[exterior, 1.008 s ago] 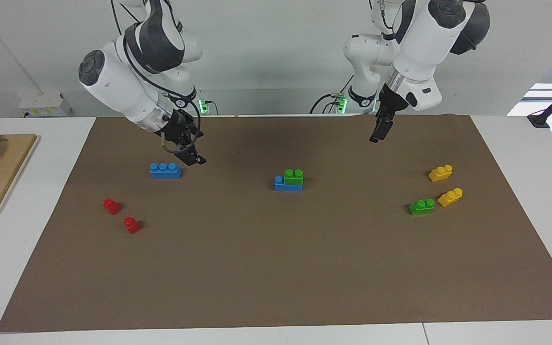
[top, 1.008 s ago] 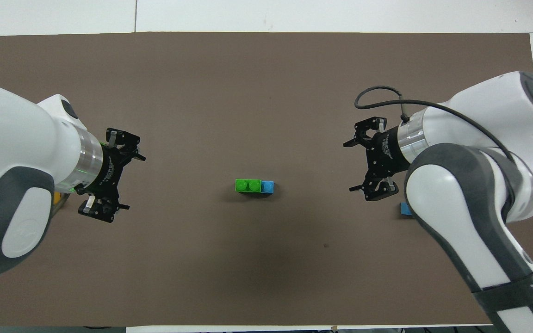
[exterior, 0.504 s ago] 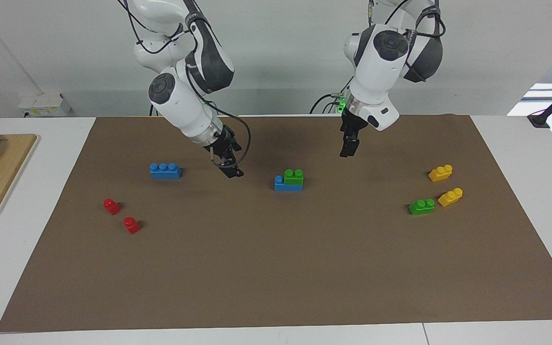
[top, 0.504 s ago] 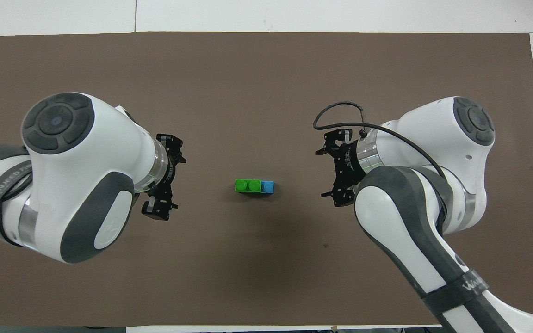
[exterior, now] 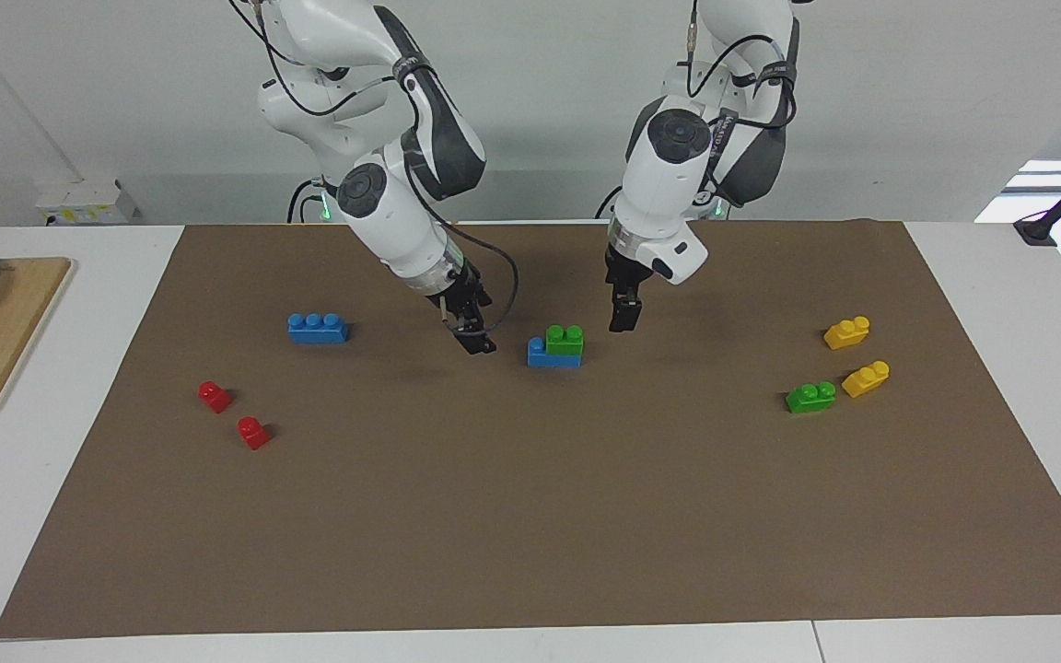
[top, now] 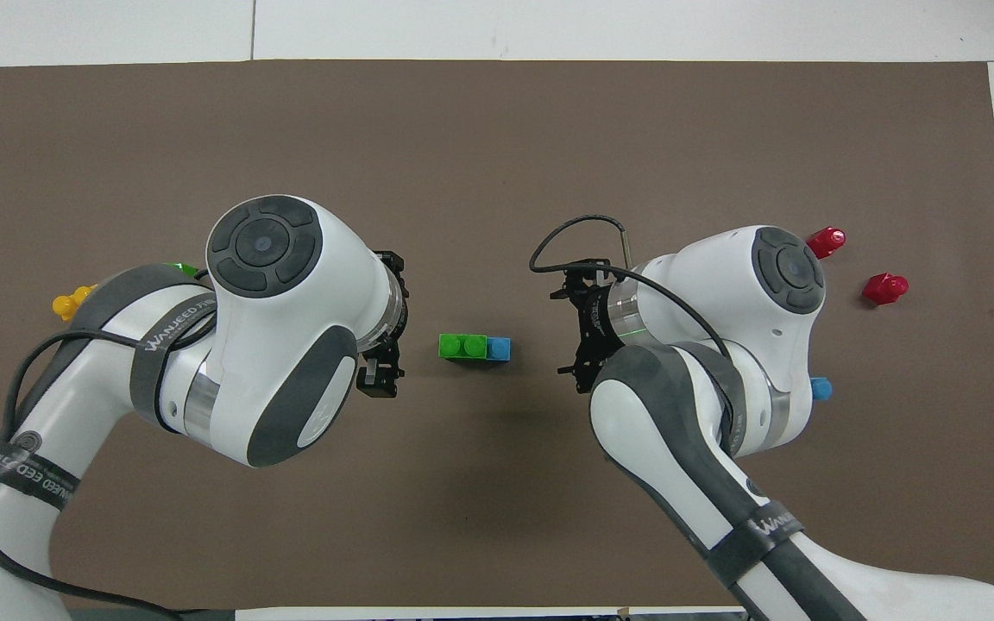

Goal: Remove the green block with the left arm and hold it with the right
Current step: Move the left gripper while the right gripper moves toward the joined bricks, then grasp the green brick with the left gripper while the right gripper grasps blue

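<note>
- Green, the green block sits stud-locked on top of a blue brick at the middle of the brown mat; it covers the end toward the left arm, leaving one blue stud bare toward the right arm.
- That stacking likely explains the two-arm plan: one end effector must pin the blue base while the other pulls the green piece off.
- In the overhead view the left end effector hangs at nine o'clock of the stack, fingers spread, not touching it, on the green side it is meant to take.
- The right end effector hangs at three o'clock, also spread and apart from the stack, facing the exposed blue end, a sensible place to brace.
- A second green brick lies loose with two yellow bricks toward the left arm's end of the tabletop; unstacked, it needs no removing.
- Another blue brick and two red pieces lie toward the right arm's end.
</note>
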You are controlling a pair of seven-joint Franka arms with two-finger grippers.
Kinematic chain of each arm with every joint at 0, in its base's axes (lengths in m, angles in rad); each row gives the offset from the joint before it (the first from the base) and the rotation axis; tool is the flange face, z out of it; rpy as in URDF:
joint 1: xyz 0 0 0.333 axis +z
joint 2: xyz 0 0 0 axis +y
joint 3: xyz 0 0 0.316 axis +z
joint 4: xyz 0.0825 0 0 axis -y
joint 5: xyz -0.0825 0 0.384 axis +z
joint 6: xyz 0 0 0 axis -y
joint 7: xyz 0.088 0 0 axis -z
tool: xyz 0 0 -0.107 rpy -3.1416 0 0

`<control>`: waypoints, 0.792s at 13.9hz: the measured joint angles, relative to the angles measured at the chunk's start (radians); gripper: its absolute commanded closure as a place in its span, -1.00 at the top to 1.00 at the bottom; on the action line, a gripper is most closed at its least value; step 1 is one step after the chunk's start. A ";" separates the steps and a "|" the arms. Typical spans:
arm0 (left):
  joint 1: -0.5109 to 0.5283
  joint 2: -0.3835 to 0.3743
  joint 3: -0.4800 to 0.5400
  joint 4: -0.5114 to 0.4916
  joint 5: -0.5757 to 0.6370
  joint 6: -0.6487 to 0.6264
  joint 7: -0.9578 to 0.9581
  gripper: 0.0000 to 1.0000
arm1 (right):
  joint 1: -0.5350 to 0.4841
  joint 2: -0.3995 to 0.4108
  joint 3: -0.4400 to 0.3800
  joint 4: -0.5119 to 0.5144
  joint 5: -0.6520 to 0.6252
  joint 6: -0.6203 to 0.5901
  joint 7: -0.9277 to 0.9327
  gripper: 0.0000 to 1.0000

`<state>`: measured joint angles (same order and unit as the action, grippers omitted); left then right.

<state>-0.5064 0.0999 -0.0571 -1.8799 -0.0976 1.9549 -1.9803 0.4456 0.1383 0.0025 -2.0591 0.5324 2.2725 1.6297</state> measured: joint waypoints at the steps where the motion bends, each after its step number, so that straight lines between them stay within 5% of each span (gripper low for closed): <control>1: -0.003 0.001 0.000 -0.004 0.000 0.000 0.000 1.00 | 0.008 0.006 0.000 -0.007 0.011 0.017 0.000 1.00; 11: -0.067 0.043 -0.001 -0.108 0.000 0.202 -0.149 1.00 | 0.097 0.066 0.000 -0.044 0.058 0.157 0.013 1.00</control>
<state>-0.5737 0.1425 -0.0585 -1.9879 -0.0977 2.1569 -2.1291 0.5424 0.2043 0.0023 -2.1031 0.5900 2.4292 1.6423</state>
